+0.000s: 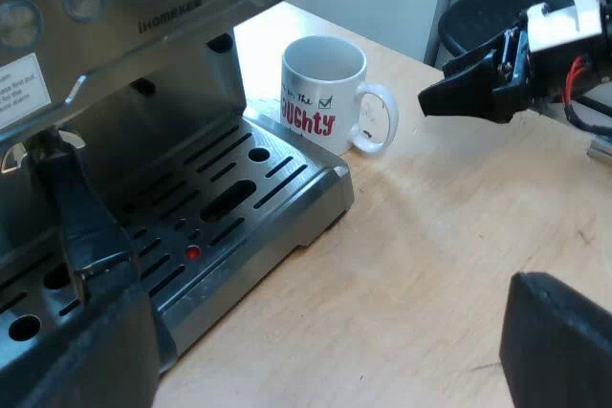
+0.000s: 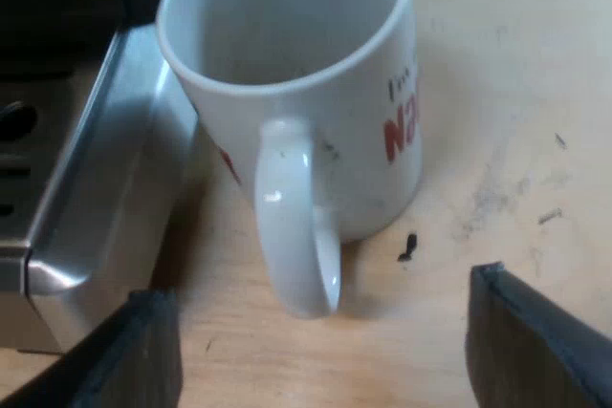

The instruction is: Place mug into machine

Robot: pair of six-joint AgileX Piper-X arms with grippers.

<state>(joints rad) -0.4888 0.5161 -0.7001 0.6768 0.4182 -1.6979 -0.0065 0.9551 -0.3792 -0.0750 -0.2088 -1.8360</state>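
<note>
A white mug (image 1: 323, 83) with red lettering stands upright and empty on the wooden table, close against the corner of the espresso machine's drip tray (image 1: 287, 207). Its handle (image 2: 296, 236) points at my right gripper (image 2: 320, 355), which is open; its two fingers stand either side of the handle, a short way off and not touching it. From the left wrist view, my right gripper (image 1: 469, 93) hovers just beyond the mug's handle. My left gripper (image 1: 306, 322) is open and holds nothing, above the drip tray's front edge and the table.
The espresso machine (image 1: 115, 45) has a slotted metal drip tray (image 2: 76, 207) with a small red float (image 1: 192, 252). Bare wooden table (image 1: 430, 236) lies beside the tray. A dark chair (image 1: 483, 11) stands past the table's edge.
</note>
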